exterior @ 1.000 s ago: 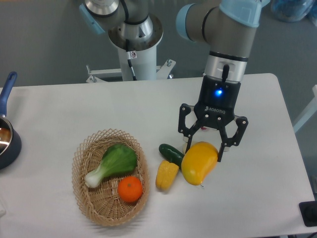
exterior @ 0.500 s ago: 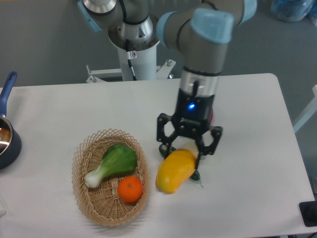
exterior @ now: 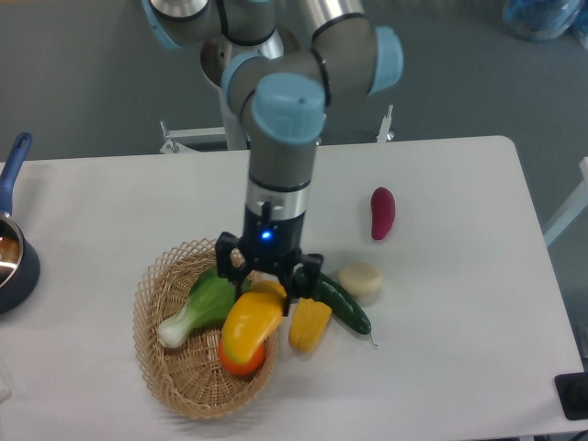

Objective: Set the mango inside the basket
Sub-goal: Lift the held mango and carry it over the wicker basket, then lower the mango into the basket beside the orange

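Observation:
The mango is a glossy yellow oblong fruit with an orange blush. My gripper is shut on its upper end and holds it over the right part of the basket. The basket is an oval tan wicker one at the front left of the table. The mango hangs tilted just above a small orange that lies in the basket. I cannot tell whether the mango touches the orange.
A green leafy vegetable lies in the basket. A ridged yellow corn-like piece and a dark green cucumber lie right of the basket. A cream round piece and a red-purple piece lie farther right. A dark pan sits at the left edge.
My gripper has carried the mango to the left, from beside the corn-like piece to over the basket's right part. The cucumber, cream piece and red-purple piece have come fully into view.

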Tool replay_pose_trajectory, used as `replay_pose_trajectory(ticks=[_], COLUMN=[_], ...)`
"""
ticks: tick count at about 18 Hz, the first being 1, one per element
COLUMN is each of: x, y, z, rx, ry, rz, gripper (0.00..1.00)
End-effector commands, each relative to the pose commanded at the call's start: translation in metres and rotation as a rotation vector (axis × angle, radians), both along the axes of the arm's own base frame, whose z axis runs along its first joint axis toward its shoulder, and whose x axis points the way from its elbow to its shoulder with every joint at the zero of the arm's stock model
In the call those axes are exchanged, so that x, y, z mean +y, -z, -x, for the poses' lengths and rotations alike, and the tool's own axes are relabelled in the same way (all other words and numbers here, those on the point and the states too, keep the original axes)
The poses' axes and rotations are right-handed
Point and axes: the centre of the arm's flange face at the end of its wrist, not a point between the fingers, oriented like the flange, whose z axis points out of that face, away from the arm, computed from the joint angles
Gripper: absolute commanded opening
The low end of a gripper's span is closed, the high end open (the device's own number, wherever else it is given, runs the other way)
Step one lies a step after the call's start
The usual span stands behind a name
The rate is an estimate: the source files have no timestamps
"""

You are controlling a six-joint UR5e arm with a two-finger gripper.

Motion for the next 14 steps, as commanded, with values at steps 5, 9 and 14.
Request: replay_pose_trajectory(ticks=[5, 9, 14], x=[0.025, 0.033, 0.061], y=[0.02, 0.04, 0.063], z=[-0.006, -0.011, -0.025], rx=[-0.061, -0.077, -0.084], ry=[-0.082, -0.067, -0.011], rz=[0.005, 0.031, 0.047], gripper=[0.33, 0.33, 0.33])
